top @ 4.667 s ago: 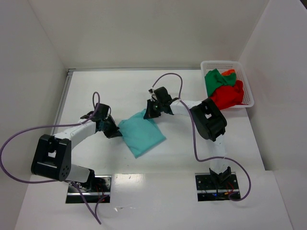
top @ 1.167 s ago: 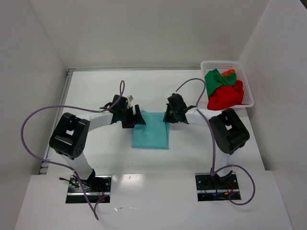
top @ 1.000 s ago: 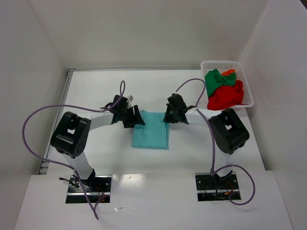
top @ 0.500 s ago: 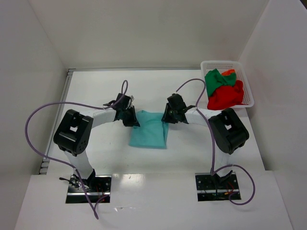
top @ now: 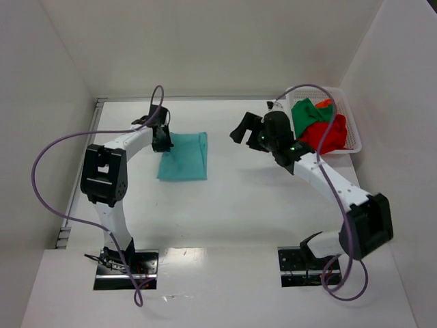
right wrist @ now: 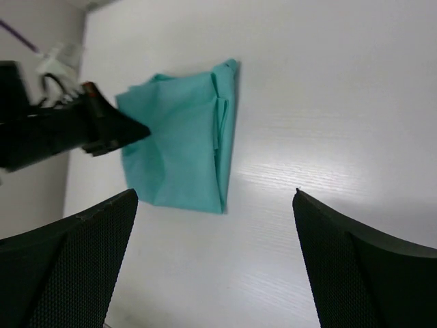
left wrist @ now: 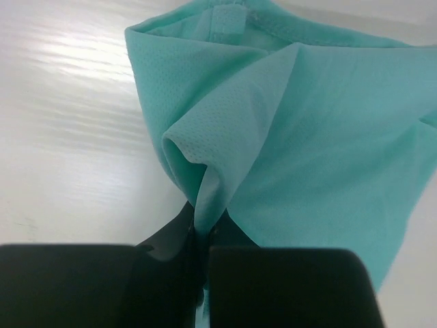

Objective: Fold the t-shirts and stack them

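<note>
Left fingers (left wrist: 193, 238) are pinched on the left edge of the teal t-shirt (top: 184, 156). It lies folded near the worktop's (top: 239, 198) far left corner, long axis near-to-far, cloth running right from the pinch. Right fingers (top: 244, 131) are spread wide, holding nothing, beside the basket (top: 349, 116) in the far right corner, so the right arm is nearer the green t-shirt (top: 308, 113) and red t-shirt (top: 324, 137).

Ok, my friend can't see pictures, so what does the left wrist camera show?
The left gripper is shut on a pinch of a teal shirt, right at the bottom of the picture, and the cloth rises into a soft fold there. The rest of the shirt lies spread on a white table.
</note>
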Controlling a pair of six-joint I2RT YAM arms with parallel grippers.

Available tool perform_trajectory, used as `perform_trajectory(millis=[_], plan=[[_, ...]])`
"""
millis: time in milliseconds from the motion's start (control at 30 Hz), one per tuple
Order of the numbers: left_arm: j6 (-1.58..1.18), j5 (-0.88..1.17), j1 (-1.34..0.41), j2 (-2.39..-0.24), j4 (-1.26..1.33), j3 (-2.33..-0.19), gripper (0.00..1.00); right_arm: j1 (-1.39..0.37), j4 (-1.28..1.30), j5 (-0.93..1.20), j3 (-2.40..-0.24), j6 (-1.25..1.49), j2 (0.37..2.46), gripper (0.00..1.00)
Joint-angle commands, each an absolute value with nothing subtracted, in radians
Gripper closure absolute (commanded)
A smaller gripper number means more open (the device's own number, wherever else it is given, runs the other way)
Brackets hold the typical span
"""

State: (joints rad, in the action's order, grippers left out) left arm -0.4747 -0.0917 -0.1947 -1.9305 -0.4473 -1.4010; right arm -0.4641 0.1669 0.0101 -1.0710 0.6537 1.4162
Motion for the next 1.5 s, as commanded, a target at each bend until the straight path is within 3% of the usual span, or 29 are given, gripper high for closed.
perform_trajectory(millis=[0, 133, 600, 833, 1067, 1200, 1233, 1267, 1300, 1333, 1467], plan=[[-0.399, -0.211, -0.138, -1.985, -0.488, -1.472, 1.00, -0.465, 0.247, -0.049, -1.121, 0.603, 1.280, 0.00], [-0.310, -0.384, -0.098, -2.088, -0.546, -1.635, 1.00, -0.456, 0.327, -0.077, -1.108, 0.594, 1.197, 0.00], [-0.146, -0.560, 0.075, -2.399, -0.587, -2.127, 1.00, -0.456, 0.367, -0.107, -1.017, 0.670, 1.106, 0.00], [-0.110, -0.606, 0.110, -2.693, -0.747, -2.724, 1.00, -0.456, 0.357, -0.141, -1.045, 0.715, 1.129, 0.00], [-0.101, -0.619, 0.158, -2.752, -0.747, -2.829, 0.79, -0.446, 0.339, -0.179, -1.045, 0.742, 1.129, 0.00], [-0.112, -0.640, 0.167, -2.764, -0.756, -2.829, 0.74, -0.446, 0.350, -0.179, -1.035, 0.742, 1.129, 0.00], [-0.112, -0.650, 0.167, -2.764, -0.756, -2.839, 0.68, -0.446, 0.350, -0.179, -1.026, 0.742, 1.129, 0.00], [-0.112, -0.650, 0.176, -2.775, -0.756, -2.839, 0.48, -0.446, 0.341, -0.179, -1.017, 0.742, 1.115, 0.00], [-0.124, -0.663, 0.176, -2.775, -0.756, -2.856, 0.21, -0.446, 0.341, -0.190, -1.017, 0.742, 1.105, 0.00], [-0.124, -0.663, 0.176, -2.775, -0.767, -2.884, 0.00, -0.446, 0.341, -0.190, -1.017, 0.742, 1.104, 0.00], [-0.150, -0.647, 0.176, -2.735, -0.795, -2.922, 0.00, -0.446, 0.328, -0.167, -1.008, 0.742, 1.095, 0.00]])
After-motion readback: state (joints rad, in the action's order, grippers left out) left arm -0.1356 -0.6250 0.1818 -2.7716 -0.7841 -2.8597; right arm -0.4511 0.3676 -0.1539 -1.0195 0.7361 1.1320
